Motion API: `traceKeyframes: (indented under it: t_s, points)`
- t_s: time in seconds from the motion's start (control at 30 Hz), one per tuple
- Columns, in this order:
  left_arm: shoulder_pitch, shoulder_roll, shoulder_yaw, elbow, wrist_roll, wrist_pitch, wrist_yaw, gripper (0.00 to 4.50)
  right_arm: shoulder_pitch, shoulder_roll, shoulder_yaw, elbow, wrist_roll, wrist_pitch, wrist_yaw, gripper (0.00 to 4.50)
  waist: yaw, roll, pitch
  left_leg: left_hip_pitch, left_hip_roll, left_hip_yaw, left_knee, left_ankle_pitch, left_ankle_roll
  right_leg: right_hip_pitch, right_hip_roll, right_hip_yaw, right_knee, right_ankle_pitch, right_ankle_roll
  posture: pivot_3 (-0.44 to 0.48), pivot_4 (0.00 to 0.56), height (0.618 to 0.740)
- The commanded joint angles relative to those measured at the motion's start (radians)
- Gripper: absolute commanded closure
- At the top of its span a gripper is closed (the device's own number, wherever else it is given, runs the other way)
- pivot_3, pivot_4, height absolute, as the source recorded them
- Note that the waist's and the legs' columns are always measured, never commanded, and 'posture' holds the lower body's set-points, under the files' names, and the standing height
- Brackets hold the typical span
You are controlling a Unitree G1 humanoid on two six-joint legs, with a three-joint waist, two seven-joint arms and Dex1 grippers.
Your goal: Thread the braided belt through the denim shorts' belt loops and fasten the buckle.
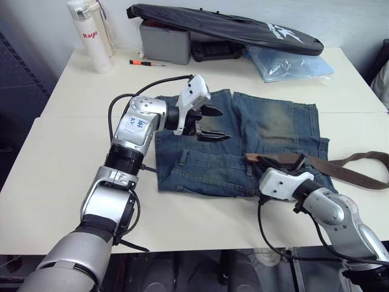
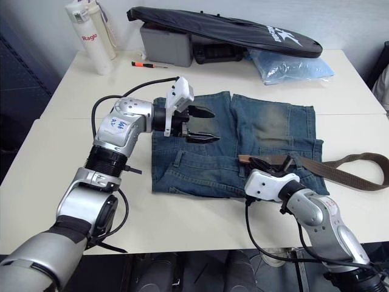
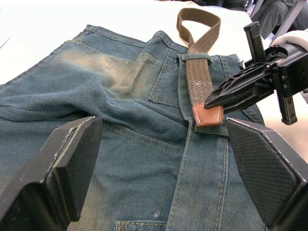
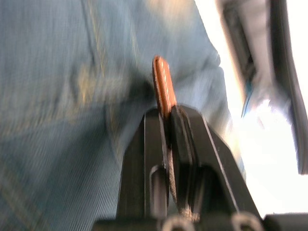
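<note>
Denim shorts [image 1: 243, 143]: flat at table [image 1: 67, 164] centre, waistband toward the near edge, legs toward 12 o'clock. Braided belt [image 1: 352, 173]: passes under one belt loop [image 3: 195, 58] on the waistband, its leather tip [image 3: 208, 115] just past it; the remainder trails toward 3 o'clock and loops back on the table. Right gripper [image 3: 211, 100]: at the waistband, fingers pinched tight on the leather tip. Left gripper [image 1: 211, 124]: hovers over the shorts at 10 o'clock of the right gripper, fingers spread wide, holding nothing. At 12 o'clock along the far edge: long black bag [image 1: 225, 27] over a grey box [image 1: 164, 42], clear plastic bag [image 1: 292, 64]. At 11 o'clock: white bottle [image 1: 91, 36], small screwdriver [image 1: 146, 62].
</note>
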Motion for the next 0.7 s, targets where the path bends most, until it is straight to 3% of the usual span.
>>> traceKeyframes:
  t_s: [0.03, 0.4, 0.63, 0.7]
  points:
    - [-0.003, 0.005, 0.005, -0.034, -0.025, -0.004, 0.003, 0.00, 0.007, 0.015, 0.011, -0.016, 0.009, -0.050, 0.013, 4.46, 0.002, 0.000, 0.000, 0.000, 0.000, 0.000, 0.000, 0.000, 0.000, 0.000, 0.000, 0.000, 0.000, 0.000, 0.000, 0.000, 0.150, 0.740]
    - [0.000, 0.011, 0.002, -0.030, -0.022, -0.009, 0.007, 0.00, -0.018, 0.074, 0.077, -0.041, 0.011, -0.087, 0.079, 4.46, -0.003, 0.000, 0.000, 0.000, 0.000, 0.000, 0.000, 0.000, 0.000, 0.000, 0.000, 0.000, 0.000, 0.000, 0.000, 0.000, 0.150, 0.740]
    - [0.003, 0.010, -0.004, -0.031, -0.021, -0.012, 0.001, 0.00, 0.032, 0.070, 0.028, -0.048, 0.060, -0.016, 0.126, 4.46, 0.001, 0.000, 0.000, 0.000, 0.000, 0.000, 0.000, 0.000, 0.000, 0.001, 0.000, 0.000, 0.000, 0.000, 0.000, 0.000, 0.150, 0.740]
    - [0.005, 0.010, -0.010, -0.032, -0.020, -0.013, -0.008, 0.00, 0.049, 0.065, -0.006, -0.073, 0.114, 0.017, 0.154, 3.63, 0.001, 0.000, 0.000, 0.001, 0.000, 0.000, 0.000, 0.000, 0.000, 0.001, 0.000, 0.000, 0.000, 0.000, 0.000, 0.000, 0.150, 0.740]
